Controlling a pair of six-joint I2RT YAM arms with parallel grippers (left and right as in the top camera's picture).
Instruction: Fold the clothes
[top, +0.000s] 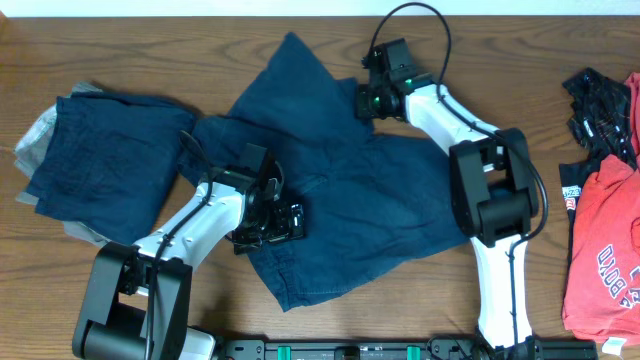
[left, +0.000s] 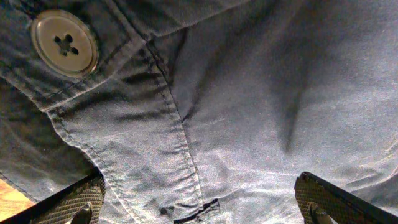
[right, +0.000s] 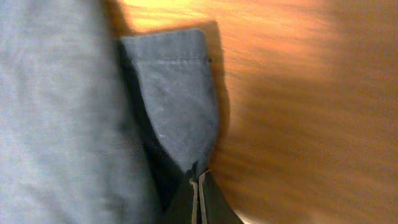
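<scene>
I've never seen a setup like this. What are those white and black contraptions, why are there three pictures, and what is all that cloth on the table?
They are two robot arms folding clothes. One picture looks down from above; the other two come from cameras on each wrist. On the wooden table lie dark blue shorts, a folded pile and red shirts. The left tool hovers open over the shorts near a button. The right tool is pinched shut on a corner of the shorts.

Bare table (top: 120, 50) lies open along the far left and between the shorts (top: 350, 190) and the red shirts (top: 605, 250). A folded pile (top: 95, 165) blocks the left; black garments (top: 600, 105) crowd the far right.
</scene>
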